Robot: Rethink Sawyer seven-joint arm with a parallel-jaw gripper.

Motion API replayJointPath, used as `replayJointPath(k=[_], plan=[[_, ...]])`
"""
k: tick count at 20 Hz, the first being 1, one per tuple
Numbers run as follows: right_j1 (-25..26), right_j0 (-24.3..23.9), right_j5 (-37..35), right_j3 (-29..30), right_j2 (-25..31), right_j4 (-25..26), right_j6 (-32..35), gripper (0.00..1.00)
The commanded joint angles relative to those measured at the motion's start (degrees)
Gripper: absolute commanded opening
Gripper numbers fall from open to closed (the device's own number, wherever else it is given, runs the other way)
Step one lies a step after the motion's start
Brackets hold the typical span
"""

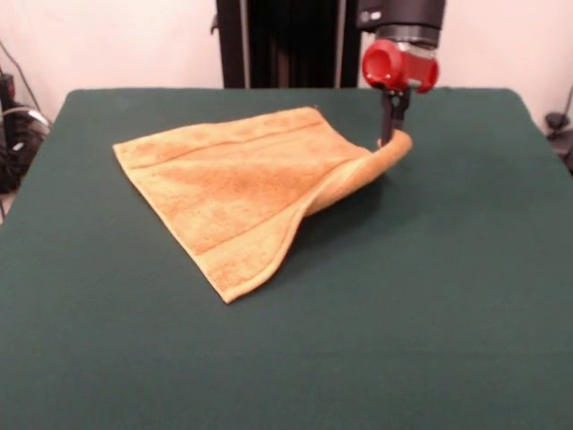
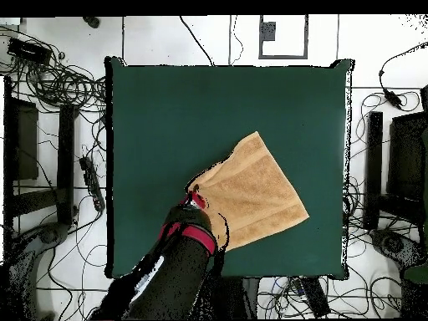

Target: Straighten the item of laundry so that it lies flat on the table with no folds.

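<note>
The golden-tan towel [image 1: 233, 188] lies on the dark green table [image 1: 430, 296], left of the middle in the front view. Most of it is flat, with a border band along its far side. Its right corner is pulled up off the table and curls round the tips of my gripper [image 1: 392, 140], which is shut on that corner below the red wrist. From there the near right edge sags down to the table. In the overhead view the towel [image 2: 251, 196] lies right of centre, with my gripper [image 2: 195, 198] at its left corner. No white tag shows.
The black pedestal [image 1: 277, 43] stands behind the table's far edge. Cables and dark equipment [image 2: 50, 125] lie on the floor round the table [image 2: 184, 109]. Bare green top stretches near and right of the towel in the front view.
</note>
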State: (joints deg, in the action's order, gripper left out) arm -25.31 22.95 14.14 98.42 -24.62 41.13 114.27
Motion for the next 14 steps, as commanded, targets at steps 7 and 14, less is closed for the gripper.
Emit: replayJointPath(k=[7,14], plan=[[5.2,3.5,-0.6,-8.4,0.7,-9.9,4.5,0.0],[4.8,3.3,-1.7,-8.8,1.6,-10.5,4.5,1.0]])
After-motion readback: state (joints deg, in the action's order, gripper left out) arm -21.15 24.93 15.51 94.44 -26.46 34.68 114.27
